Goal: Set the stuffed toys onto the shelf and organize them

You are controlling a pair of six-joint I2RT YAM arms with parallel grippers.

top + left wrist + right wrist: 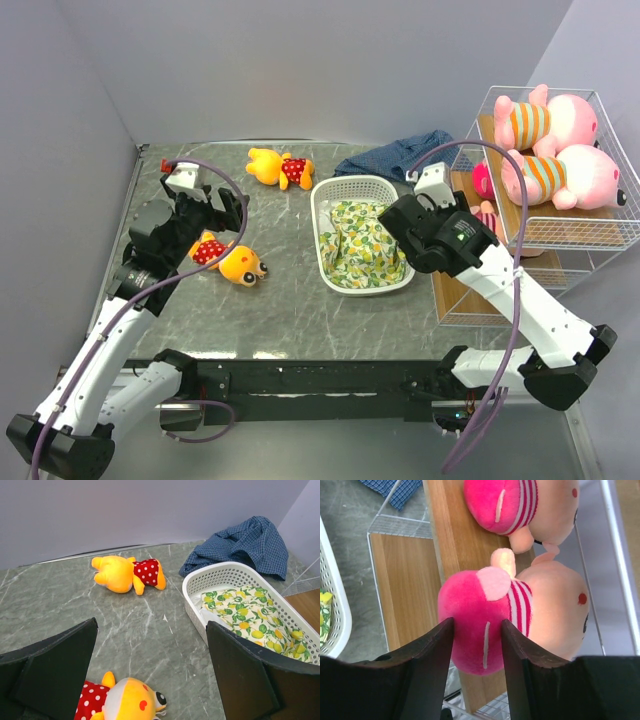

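The white wire shelf (600,235) stands at the right. Two pink pigs in orange-striped shirts (548,120) (565,175) lie on its top tier. My right gripper (475,212) reaches into the tier below. In the right wrist view it (477,622) is partly open around the bottom end of a pink-clad doll (480,595) lying over a wooden plank (455,540). A second pink doll (520,505) lies just beyond. My left gripper (212,215) (152,627) is open and empty, high above the table near a yellow bear in red (228,258) (122,700). Another yellow bear (280,167) (125,572) lies at the back.
A white slotted basket (322,235) (195,585) holding a lemon-print cloth (362,240) stands mid-table between the arms. Blue checked fabric (400,155) (245,542) is crumpled behind it. Grey walls close the back and left.
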